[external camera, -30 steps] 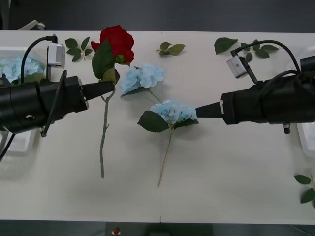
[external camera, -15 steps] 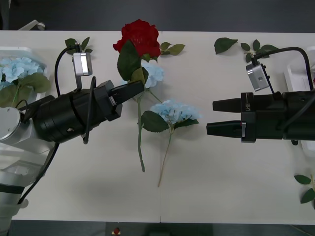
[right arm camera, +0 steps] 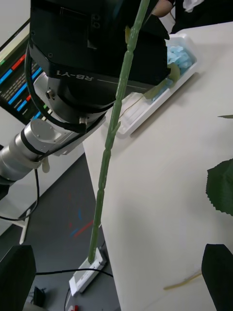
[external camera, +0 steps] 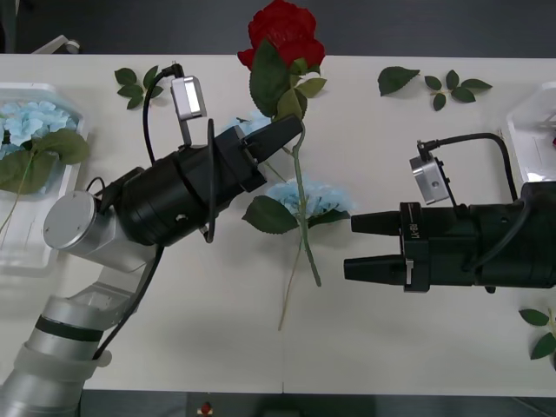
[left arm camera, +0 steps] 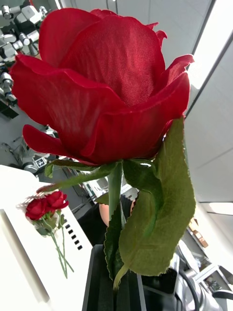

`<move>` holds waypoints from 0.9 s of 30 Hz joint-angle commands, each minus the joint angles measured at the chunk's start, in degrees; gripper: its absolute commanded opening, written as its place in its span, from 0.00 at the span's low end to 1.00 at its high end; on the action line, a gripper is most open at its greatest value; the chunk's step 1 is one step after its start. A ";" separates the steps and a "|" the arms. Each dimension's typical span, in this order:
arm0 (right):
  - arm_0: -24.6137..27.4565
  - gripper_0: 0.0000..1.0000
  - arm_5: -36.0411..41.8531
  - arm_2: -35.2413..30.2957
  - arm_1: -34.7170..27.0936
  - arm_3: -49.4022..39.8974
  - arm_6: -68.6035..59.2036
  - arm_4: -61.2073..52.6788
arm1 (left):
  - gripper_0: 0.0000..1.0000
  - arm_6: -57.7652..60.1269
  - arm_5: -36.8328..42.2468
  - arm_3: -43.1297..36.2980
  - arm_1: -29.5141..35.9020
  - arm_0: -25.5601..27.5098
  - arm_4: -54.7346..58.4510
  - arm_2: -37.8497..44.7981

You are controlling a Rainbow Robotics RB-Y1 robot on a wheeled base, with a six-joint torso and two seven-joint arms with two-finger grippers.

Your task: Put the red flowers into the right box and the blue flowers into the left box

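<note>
My left gripper (external camera: 294, 130) is shut on the stem of a red flower (external camera: 282, 30) and holds it above the table's middle, bloom up. Its stem (external camera: 306, 234) hangs down towards my right gripper (external camera: 348, 248), which stands open just to the right of the stem's end. In the right wrist view the stem (right arm camera: 114, 131) hangs in front of the left arm. One blue flower (external camera: 308, 195) lies on the table under the stem, and another (external camera: 246, 124) is partly hidden behind the left gripper. The left box (external camera: 52, 91) holds blue flowers (external camera: 26, 122). The right box (external camera: 530, 117) holds red flowers (left arm camera: 46, 206).
Loose green leaf sprigs lie along the far edge (external camera: 135, 82) (external camera: 395, 80) (external camera: 456, 87) and at the near right corner (external camera: 543, 334). Bare tabletop lies in front of both arms.
My left gripper has lifted the red flower and carried it right, to the table's middle. My right gripper has drawn back from the blue flower, turned, and come nearer the front.
</note>
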 commanded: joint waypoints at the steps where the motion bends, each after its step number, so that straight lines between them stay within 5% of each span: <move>1: -1.47 1.00 -2.12 1.31 0.54 -0.39 1.29 -0.43 | 0.00 -2.40 -0.78 -0.96 -1.69 -1.34 -2.13 0.04; 27: -11.57 1.00 -16.18 15.99 6.34 6.03 1.38 -5.00 | 0.00 -1.88 -2.27 -0.87 -2.13 -1.25 -5.03 -1.72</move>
